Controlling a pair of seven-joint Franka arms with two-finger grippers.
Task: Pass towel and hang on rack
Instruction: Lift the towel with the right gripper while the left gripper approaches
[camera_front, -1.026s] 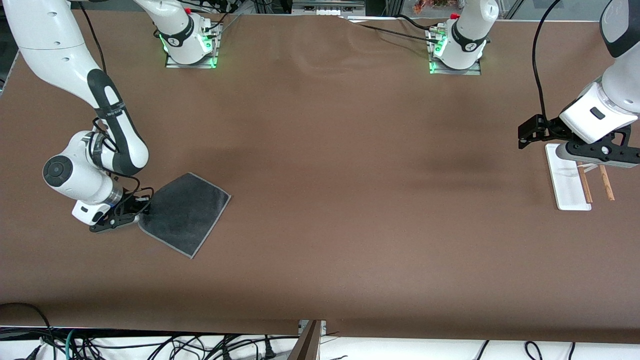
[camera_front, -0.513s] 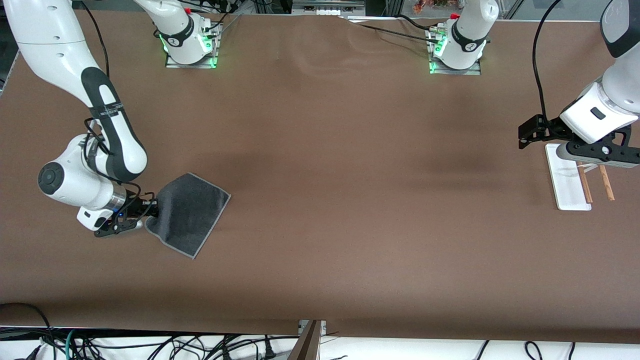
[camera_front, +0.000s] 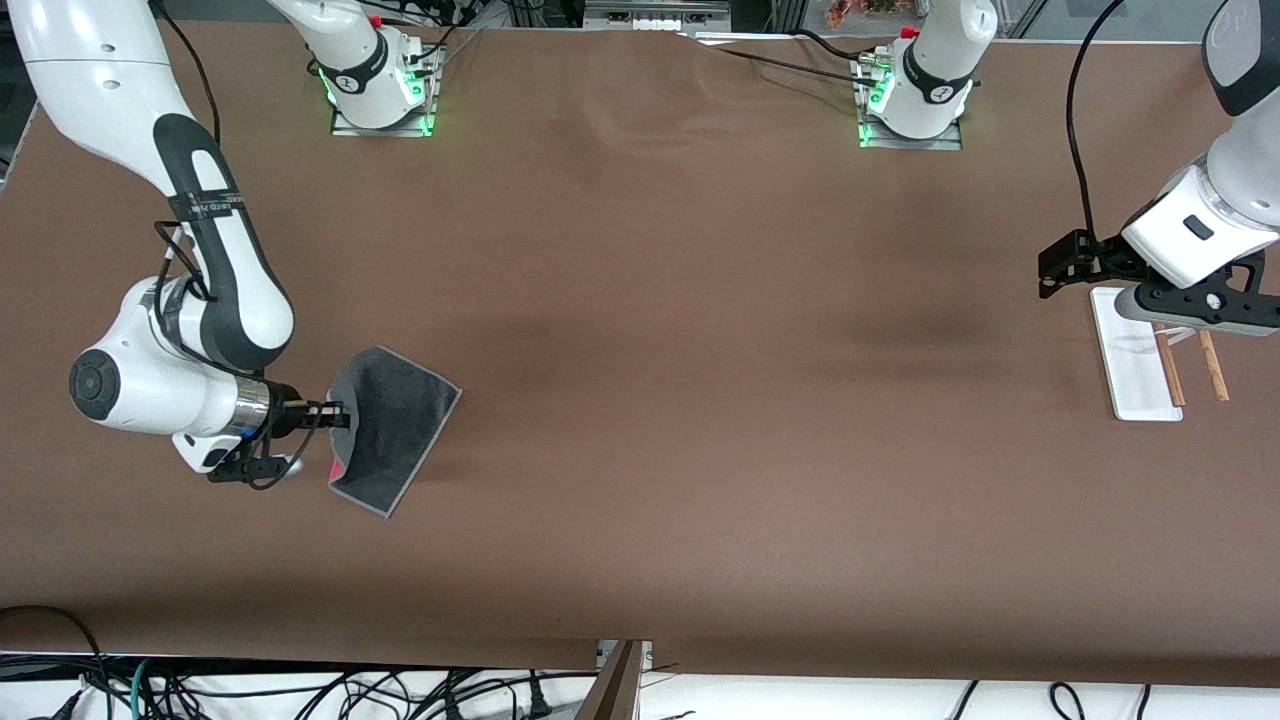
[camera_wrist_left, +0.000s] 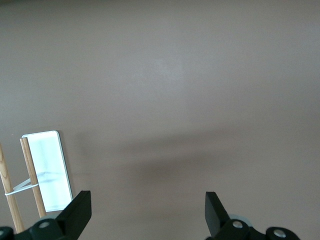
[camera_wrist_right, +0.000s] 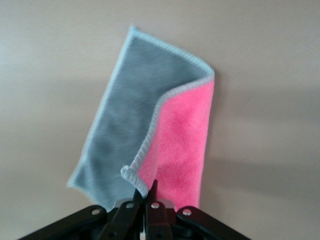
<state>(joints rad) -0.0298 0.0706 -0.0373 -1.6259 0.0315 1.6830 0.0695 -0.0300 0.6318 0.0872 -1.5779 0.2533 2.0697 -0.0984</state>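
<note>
The towel (camera_front: 390, 430) is dark grey with a light stitched border and lies near the right arm's end of the table. Its raised corner is folded over and shows a pink underside (camera_wrist_right: 182, 145). My right gripper (camera_front: 335, 412) is shut on that corner (camera_wrist_right: 135, 179) and holds it off the table. The rack (camera_front: 1135, 365) has a white flat base and two wooden rods (camera_front: 1190, 365) and stands at the left arm's end. My left gripper (camera_front: 1200, 305) hangs open over the rack, empty. The left wrist view shows the rack's base (camera_wrist_left: 47, 170) beside one finger.
The brown table cover (camera_front: 700, 350) is bare between the towel and the rack. The arm bases (camera_front: 380, 90) stand at the table's edge farthest from the front camera. Cables hang below the table's near edge.
My right gripper has lifted the towel's corner and drawn it toward the left arm's end, folding the cloth over and showing its pink underside. The left arm has not moved.
</note>
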